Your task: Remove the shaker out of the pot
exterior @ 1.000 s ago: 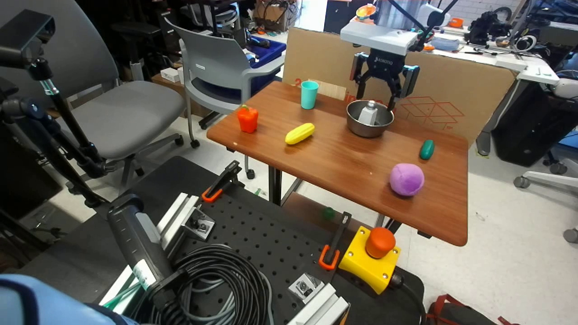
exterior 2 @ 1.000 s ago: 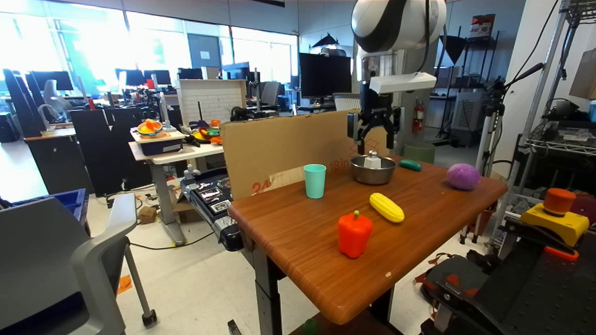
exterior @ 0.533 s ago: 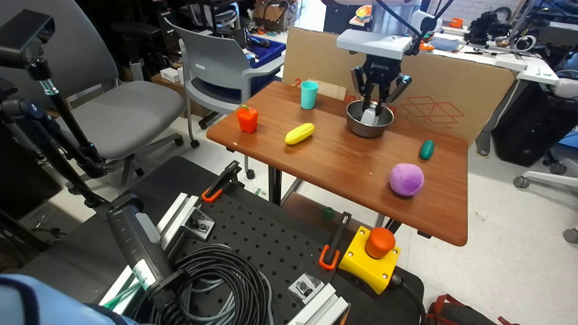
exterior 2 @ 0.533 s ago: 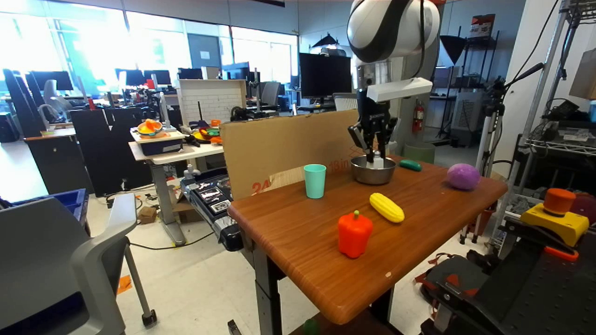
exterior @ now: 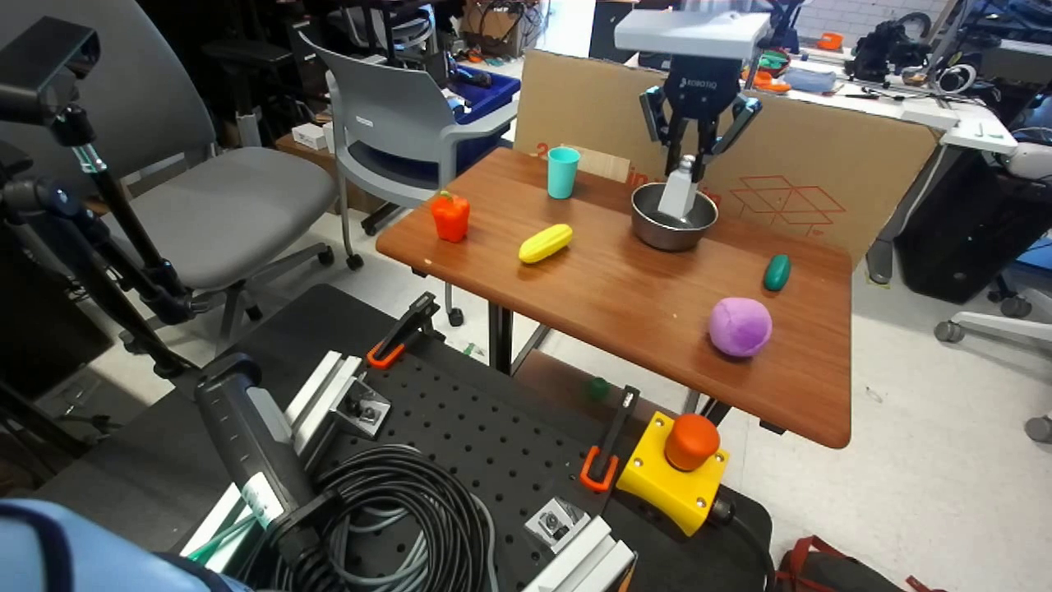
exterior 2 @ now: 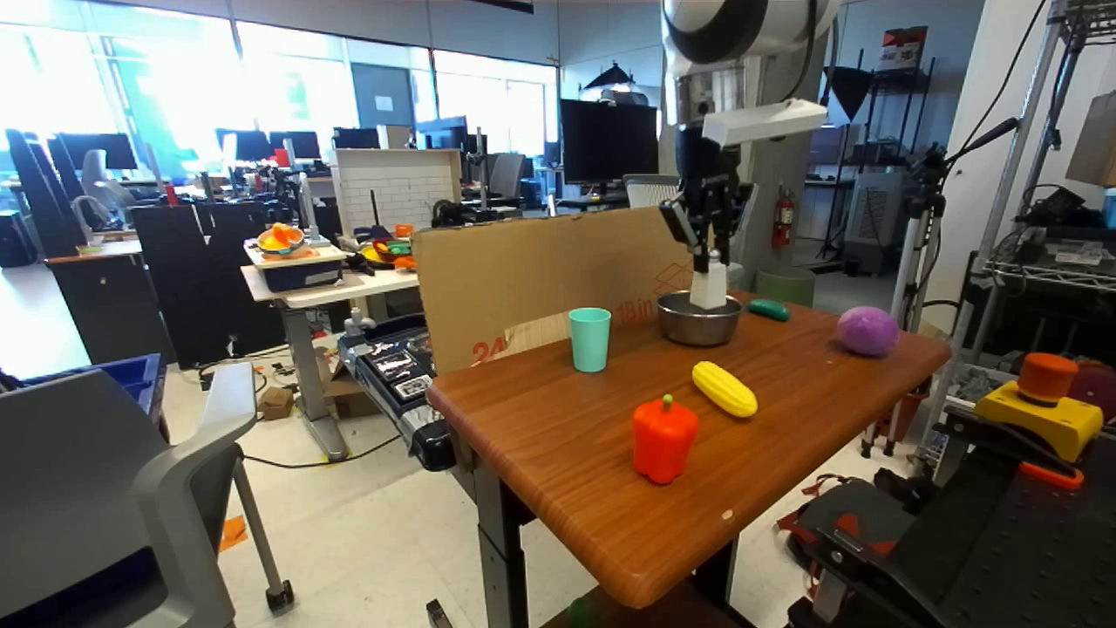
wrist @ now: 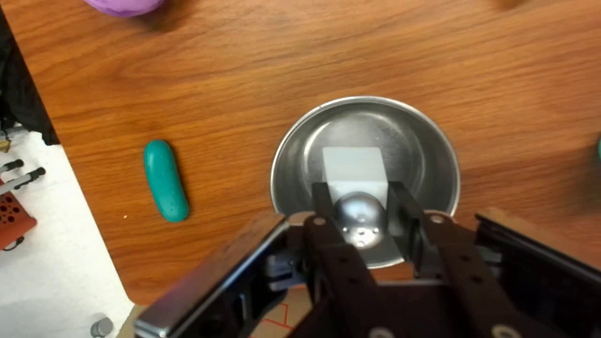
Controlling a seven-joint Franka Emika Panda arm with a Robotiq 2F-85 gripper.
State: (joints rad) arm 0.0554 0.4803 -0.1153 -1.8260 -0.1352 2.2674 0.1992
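Clasping the shaker (wrist: 355, 164) by its top, the hand (exterior: 685, 170) is probably needing a slow, straight rise, without brushing the pot (exterior 2: 699, 331) below.

Shaker (exterior: 677, 197) in hand (exterior: 685, 171), at mouth of pot (exterior: 670, 238) on counter (exterior: 625, 284). Cup (exterior: 563, 173) left of pot, ball (exterior: 740, 327) right, in both exterior views.

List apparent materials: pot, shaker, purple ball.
Pot: metal, likely steel, semi-gloss; bright rim, curved reflections inside.
Shaker body: pale, smooth, fairly matte; maybe plastic or ceramic, can't tell. Its domed cap looks metallic: silvery, with bright glints.
Purple ball: possibly plush or foam; matte, mottled surface, no sharp glint.
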